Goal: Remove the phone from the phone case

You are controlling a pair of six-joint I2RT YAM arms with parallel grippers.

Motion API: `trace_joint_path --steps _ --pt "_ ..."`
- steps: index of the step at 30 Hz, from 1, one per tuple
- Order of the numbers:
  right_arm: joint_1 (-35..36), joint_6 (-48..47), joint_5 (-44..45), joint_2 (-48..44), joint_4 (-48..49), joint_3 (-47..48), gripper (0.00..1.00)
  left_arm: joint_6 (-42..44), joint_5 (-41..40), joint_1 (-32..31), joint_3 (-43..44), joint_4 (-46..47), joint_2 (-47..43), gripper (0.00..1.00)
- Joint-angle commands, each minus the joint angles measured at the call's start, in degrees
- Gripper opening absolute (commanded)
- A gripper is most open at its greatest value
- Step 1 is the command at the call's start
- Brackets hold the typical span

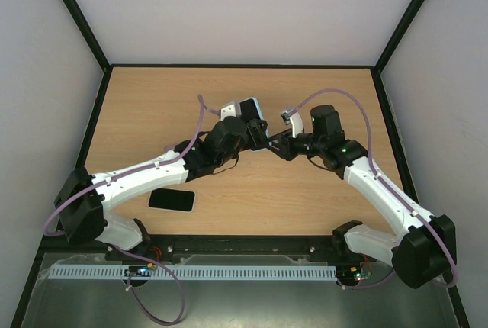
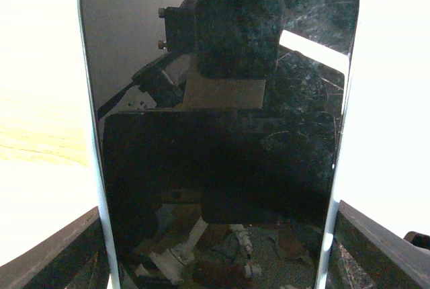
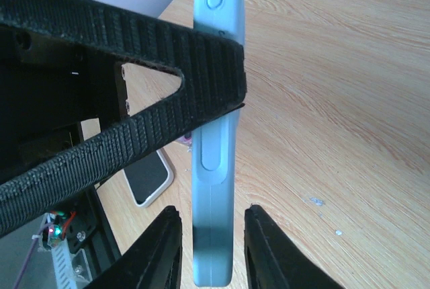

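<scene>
Carefully: left gripper [image 2: 222,255] clamped the pale-blue rubber case [image 3: 213,47] around the black glass phone [image 2: 222,154], right gripper [image 3: 211,249] straddled its rim unclosed, probably needing lip only.

A light wood-grain tabletop [image 1: 152,107] carries a black smartphone [image 1: 171,200], apparently lying flat and screen-up, near its front-left edge.

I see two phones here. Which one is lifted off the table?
The phone in the pale blue case, held up by the left gripper mid-table. The other phone, black, lies flat near the left arm's base.
</scene>
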Motion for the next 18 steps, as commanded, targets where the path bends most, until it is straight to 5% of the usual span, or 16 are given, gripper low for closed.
trace_joint_path --steps 1,4,7,12,18 --pt "0.41 1.35 0.12 0.4 2.54 0.73 0.13 -0.55 -1.1 -0.5 0.86 4.92 -1.25 0.57" --pt "0.41 1.52 0.16 0.35 2.5 0.72 0.03 -0.07 -1.94 -0.44 1.07 4.33 -1.03 0.67" --pt "0.45 1.38 0.62 -0.2 1.88 1.06 0.02 1.82 -4.47 -0.18 1.7 1.44 -1.43 0.98" --pt "0.41 -1.51 2.27 -1.95 -1.27 2.78 0.02 5.31 -4.16 6.33 1.8 -4.55 -5.55 0.99" --pt "0.32 -3.13 -0.91 -5.61 -2.09 2.71 0.02 15.71 7.1 15.47 -6.84 -0.54 -14.76 0.99"
